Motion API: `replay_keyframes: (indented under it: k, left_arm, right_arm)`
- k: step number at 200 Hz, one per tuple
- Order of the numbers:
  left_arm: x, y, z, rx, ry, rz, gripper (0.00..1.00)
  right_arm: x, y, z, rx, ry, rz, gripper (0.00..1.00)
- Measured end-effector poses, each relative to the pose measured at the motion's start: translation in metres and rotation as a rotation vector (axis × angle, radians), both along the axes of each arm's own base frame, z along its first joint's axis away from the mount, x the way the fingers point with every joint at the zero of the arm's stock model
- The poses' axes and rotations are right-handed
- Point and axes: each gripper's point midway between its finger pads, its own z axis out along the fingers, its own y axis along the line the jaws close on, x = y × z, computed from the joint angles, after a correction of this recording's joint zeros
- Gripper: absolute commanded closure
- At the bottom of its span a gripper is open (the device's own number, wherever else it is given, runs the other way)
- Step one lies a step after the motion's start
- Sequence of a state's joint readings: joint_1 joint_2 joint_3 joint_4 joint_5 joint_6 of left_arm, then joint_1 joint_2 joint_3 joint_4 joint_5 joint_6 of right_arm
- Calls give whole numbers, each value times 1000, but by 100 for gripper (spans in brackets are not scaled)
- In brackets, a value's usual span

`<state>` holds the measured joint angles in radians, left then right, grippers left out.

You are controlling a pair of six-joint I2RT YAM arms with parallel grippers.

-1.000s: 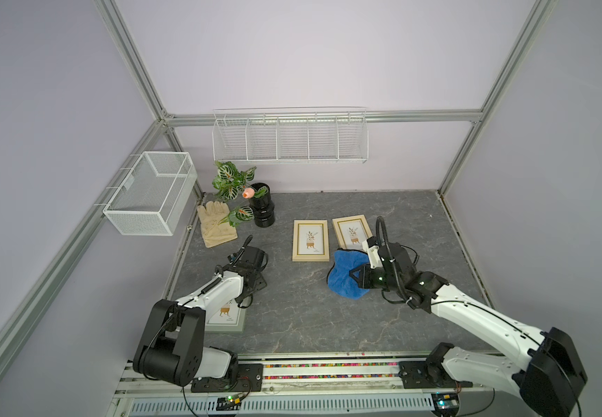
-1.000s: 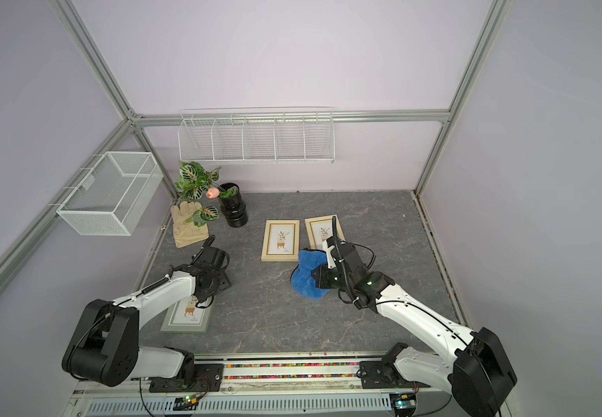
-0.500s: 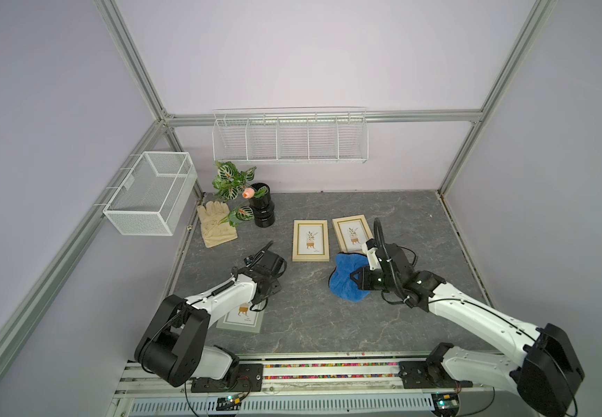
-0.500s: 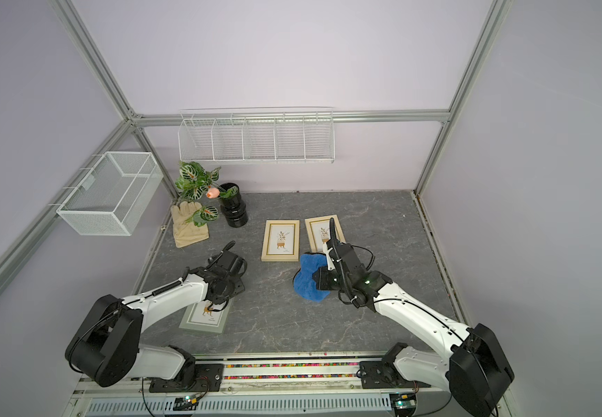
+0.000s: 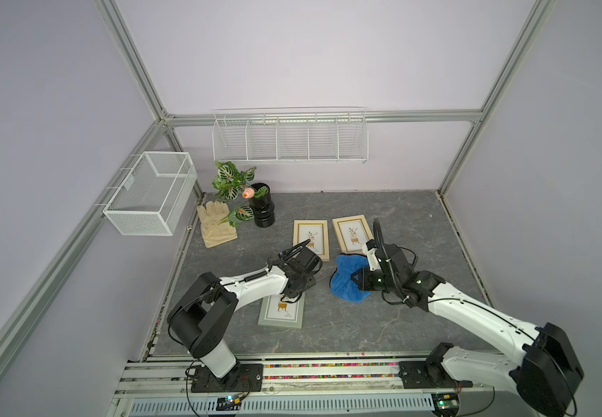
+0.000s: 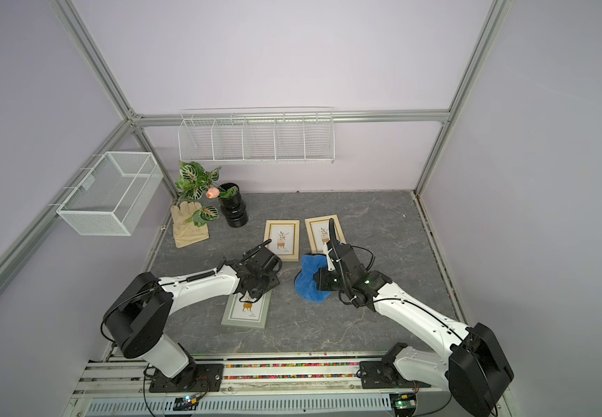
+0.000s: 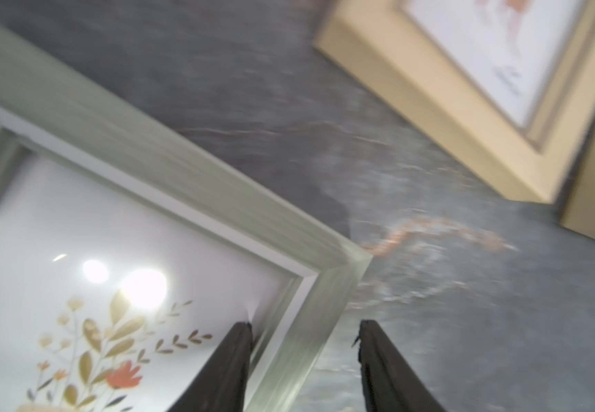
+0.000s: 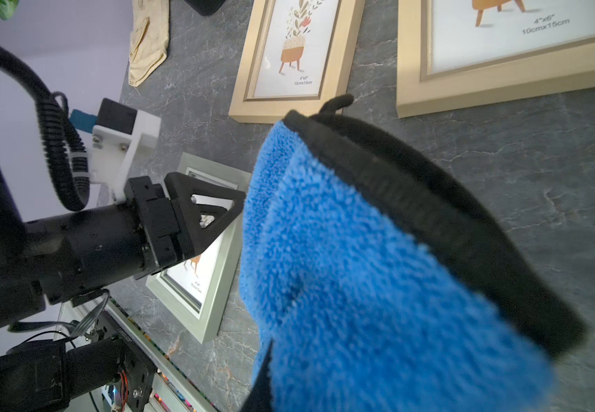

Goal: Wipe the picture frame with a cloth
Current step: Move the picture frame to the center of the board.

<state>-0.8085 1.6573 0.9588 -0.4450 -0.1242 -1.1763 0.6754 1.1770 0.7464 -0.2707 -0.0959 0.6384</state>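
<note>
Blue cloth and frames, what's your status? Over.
Left gripper open, astride edge of green frame. Right gripper shut on cloth, beside the frame, not touching. Left gripper overhangs frame's far end; gold frames stand clear.

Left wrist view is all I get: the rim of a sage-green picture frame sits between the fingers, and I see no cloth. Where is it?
Observer: The right gripper has its fingers shut on the plush royal-blue microfibre cloth.
Operator: Is it touching the green frame?
Observer: No. In both top views a strip of bare grey table shows between the cloth and the sage-green picture frame.
Operator: Any other fabric around?
Observer: A beige work glove lies flat near the table's far edge, beside a black vase.
</note>
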Motion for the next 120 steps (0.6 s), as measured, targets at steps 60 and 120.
replay_keyframes:
  k: [60, 120]
  left_arm:
    - [-5, 5, 45, -12, -70, -71, 29]
    - [-37, 127, 45, 153, -116, 4, 25]
  right_arm:
    - [0, -1, -4, -13, 9, -3, 90]
    - [-14, 18, -13, -50, 38, 59, 90]
